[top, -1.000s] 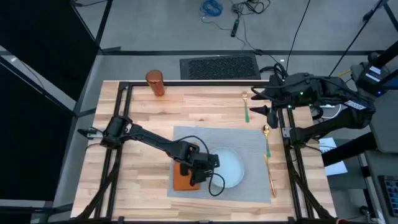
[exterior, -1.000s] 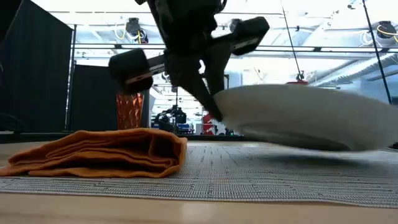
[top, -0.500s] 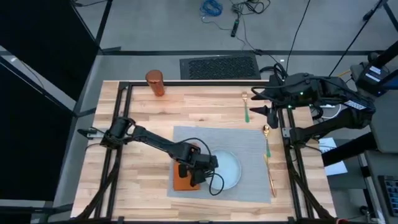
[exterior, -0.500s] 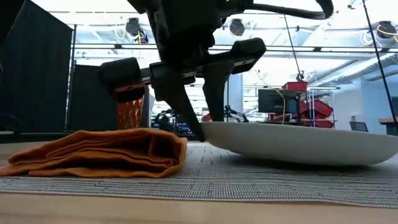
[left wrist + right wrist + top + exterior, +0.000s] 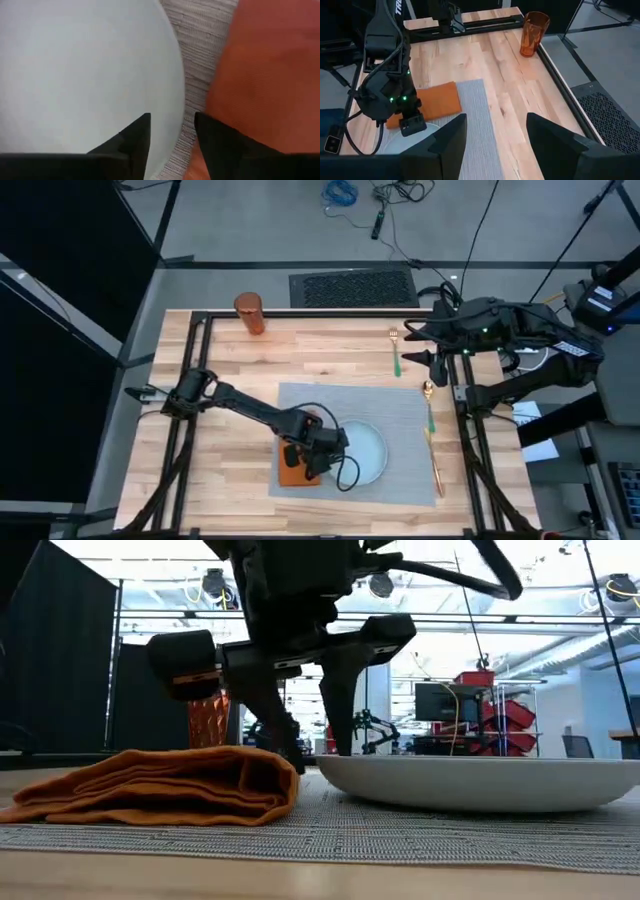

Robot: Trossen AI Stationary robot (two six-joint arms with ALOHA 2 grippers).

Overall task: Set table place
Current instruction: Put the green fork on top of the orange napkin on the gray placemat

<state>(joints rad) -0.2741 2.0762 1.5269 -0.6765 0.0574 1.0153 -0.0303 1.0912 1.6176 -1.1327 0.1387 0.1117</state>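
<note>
The pale-blue plate (image 5: pixel 368 452) was seen lying flat on the grey placemat (image 5: pixel 400 405), toward the mat's near edge, with the folded orange napkin (image 5: pixel 294 470) just beside it at the mat's near left corner. The left gripper (image 5: pixel 322 465) was held low over the plate's left rim, its fingers (image 5: pixel 134 140) parted — one over the plate, the other toward the napkin, with the rim under the gap between them and nothing clamped. On the table (image 5: pixel 230 370) along the mat's right edge, a gold knife (image 5: pixel 436 463) was laid nearest, and a gold spoon (image 5: pixel 429 402) with a green handle beyond it. Farther back, past the mat's far right corner, a fork (image 5: pixel 395 352) with a green handle was seen on bare wood. The right gripper (image 5: pixel 412 343) was parked above the table's far right corner, its fingers spread wide and empty. At the far left corner the orange tumbler (image 5: pixel 249 313) stood upright — well apart from the mat.
</note>
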